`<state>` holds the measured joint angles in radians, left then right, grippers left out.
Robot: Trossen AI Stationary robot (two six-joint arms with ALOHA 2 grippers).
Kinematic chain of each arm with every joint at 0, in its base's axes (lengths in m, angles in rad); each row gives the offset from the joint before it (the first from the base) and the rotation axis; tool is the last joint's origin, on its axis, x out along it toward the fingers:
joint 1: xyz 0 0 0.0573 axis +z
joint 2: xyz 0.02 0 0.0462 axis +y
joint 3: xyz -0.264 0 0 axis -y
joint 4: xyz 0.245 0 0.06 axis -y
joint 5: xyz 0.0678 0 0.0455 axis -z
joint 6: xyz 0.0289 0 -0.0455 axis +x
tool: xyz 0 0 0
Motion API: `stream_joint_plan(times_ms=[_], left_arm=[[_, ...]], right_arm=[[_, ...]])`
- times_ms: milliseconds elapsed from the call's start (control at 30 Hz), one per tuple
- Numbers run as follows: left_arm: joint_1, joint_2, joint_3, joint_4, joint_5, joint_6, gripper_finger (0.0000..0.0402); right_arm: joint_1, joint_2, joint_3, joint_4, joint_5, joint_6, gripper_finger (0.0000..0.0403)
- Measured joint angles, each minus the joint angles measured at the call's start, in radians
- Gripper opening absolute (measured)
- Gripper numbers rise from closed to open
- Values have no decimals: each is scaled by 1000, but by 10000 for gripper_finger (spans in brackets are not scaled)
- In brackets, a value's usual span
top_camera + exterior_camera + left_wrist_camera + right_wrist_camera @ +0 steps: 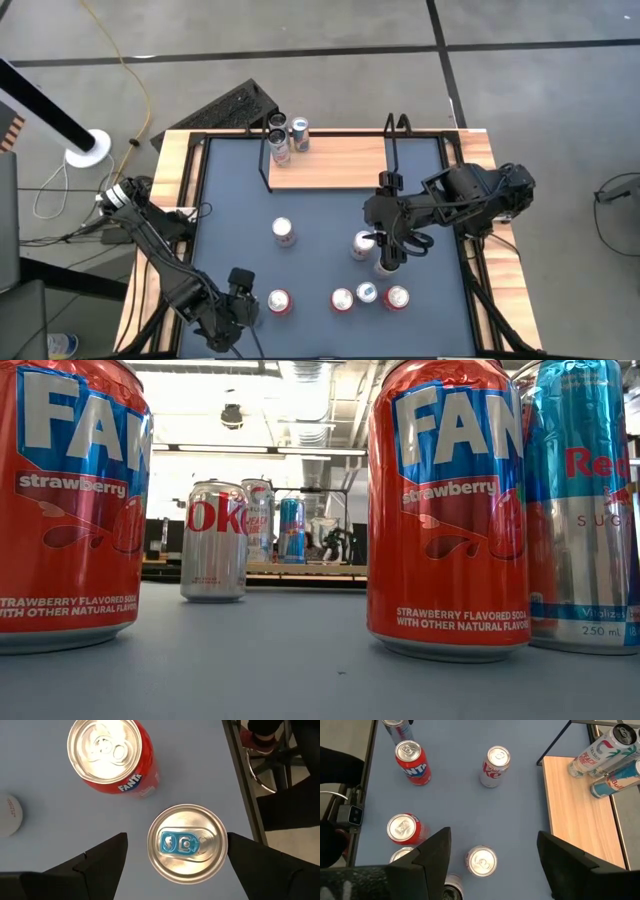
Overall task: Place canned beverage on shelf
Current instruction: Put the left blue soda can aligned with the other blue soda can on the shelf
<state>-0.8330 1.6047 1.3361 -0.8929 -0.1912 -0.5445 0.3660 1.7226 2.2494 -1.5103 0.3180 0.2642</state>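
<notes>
1. Grey tiled flooring is being seen around a table point(170, 160) with a light-wood rim and a blue-grey mat point(230, 200).
2. The shelf point(340, 162), a light-wood board with black rod uprights at both ends, is being shown along the far edge of the mat.
3. Three cans are being carried at the shelf's left end: a Red Bull can point(299, 133), a pale can with red lettering point(280, 150) and a dark-topped can point(278, 125). The rest of the board is being left bare.
4. A Diet Coke can point(284, 232) is being shown upright on the mat, apart from the others.
5. A row of cans is being shown along the near edge, among them a Fanta strawberry can point(279, 301) and a blue-tabbed can point(367, 292).
6. The left gripper point(176, 840) is being held low at the near left of the mat, with its claw wide. In its wrist view the blue-tabbed can appears between the fingers, with a clear gap on the left side only. Nothing is being gripped.
7. The right gripper point(493, 834) is being held above one silver-topped can and one dark-topped can at mid-right of the mat. Its claw is wide and is holding nothing.
</notes>
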Motion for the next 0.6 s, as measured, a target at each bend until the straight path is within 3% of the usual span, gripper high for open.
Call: stream_joint_plan(times_ms=[600], left_arm=[[1,0,0,87,-51,-55,322]], right_arm=[[0,0,0,1,0,-2,276]])
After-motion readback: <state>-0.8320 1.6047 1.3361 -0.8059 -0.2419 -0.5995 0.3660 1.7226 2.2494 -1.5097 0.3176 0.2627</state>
